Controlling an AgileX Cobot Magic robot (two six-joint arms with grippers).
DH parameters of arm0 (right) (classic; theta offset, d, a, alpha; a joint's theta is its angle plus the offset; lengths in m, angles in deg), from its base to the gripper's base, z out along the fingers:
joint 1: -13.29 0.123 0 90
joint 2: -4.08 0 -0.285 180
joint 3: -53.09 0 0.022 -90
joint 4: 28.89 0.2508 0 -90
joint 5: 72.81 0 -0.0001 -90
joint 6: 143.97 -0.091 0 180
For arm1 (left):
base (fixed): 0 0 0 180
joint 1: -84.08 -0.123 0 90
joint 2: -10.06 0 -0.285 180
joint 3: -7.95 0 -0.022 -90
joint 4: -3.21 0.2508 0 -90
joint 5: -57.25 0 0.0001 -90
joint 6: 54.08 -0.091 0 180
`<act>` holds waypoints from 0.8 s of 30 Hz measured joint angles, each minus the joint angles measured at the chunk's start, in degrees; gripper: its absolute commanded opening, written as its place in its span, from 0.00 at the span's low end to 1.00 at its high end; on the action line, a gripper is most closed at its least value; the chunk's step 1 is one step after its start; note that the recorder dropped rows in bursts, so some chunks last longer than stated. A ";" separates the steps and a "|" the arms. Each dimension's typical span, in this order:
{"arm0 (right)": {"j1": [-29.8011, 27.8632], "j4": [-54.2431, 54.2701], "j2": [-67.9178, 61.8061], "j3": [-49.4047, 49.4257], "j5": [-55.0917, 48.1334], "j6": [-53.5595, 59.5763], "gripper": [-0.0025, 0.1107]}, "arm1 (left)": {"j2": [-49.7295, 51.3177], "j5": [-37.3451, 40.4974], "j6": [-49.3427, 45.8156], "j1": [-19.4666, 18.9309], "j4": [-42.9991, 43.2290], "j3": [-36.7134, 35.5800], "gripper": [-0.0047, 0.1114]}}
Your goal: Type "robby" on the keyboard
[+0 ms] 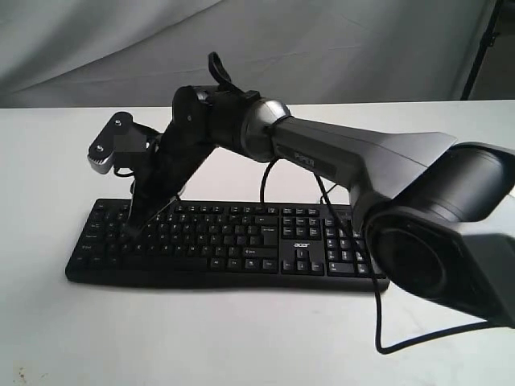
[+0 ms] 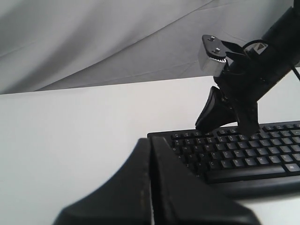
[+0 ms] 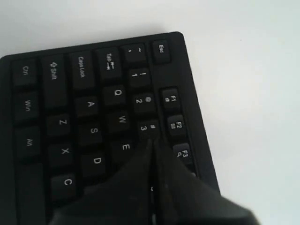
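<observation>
The black keyboard (image 1: 241, 241) lies across the white table, its number pad and acer logo toward the right. My right arm reaches over the middle to its left end. There my right gripper (image 1: 129, 231) is shut with nothing held. In the right wrist view its tips (image 3: 151, 140) point down at the keys (image 3: 93, 117), just past the 3 key and beside E; I cannot tell whether they touch a key. In the left wrist view my left gripper (image 2: 151, 140) is shut and empty, held well above the table. That view also shows the right gripper (image 2: 248, 130).
A thin black cable (image 1: 378, 322) loops from behind the keyboard down past its right end toward the table's front. Bare white table (image 1: 201, 338) shows in front of the keyboard. A grey cloth backdrop (image 1: 322, 48) hangs behind.
</observation>
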 measured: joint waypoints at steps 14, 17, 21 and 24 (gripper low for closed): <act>0.63 -1.32 -1.33 0.00 -0.05 -2.28 0.02 | 0.00 0.00 0.00 0.00 0.00 0.00 0.04; 0.63 -1.32 -1.33 0.00 -0.44 -2.51 0.02 | 0.00 0.00 0.00 0.00 0.00 0.00 0.04; 0.63 -1.55 -1.33 0.00 -1.15 -2.51 0.02 | 0.00 0.00 0.00 0.00 0.00 0.00 0.04; 0.63 -1.70 -1.33 0.00 -2.10 -2.51 0.02 | 0.00 0.00 0.00 0.00 0.00 0.00 0.04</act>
